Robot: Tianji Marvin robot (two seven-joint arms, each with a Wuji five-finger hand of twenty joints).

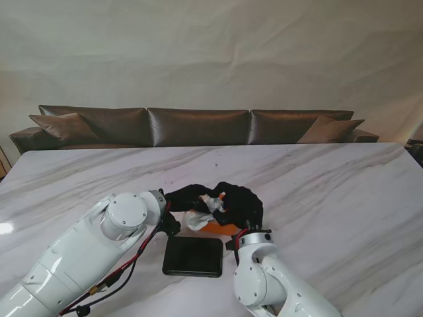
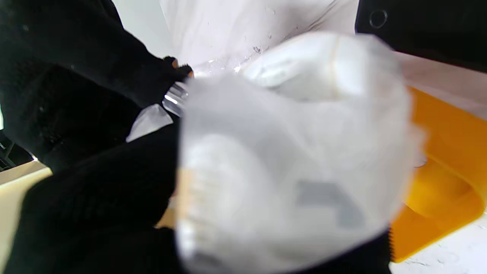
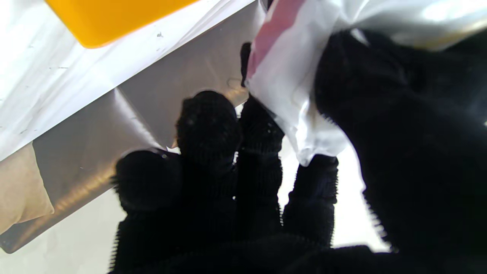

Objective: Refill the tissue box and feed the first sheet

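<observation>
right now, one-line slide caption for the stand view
Both gloved hands, left hand and right hand, hold a plastic-wrapped tissue pack over the orange box, dark lid nearer me.

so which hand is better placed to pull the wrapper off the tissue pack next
Probably the right hand: its fingertips already pinch the wrapper edge, while the left hand cradles the tissue pack above the orange box.

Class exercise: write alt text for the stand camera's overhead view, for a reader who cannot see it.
Two black-gloved robot hands, left hand and right hand, meet over an orange tissue box, both gripping a white tissue pack. A dark lid lies nearer on the marble table.
</observation>
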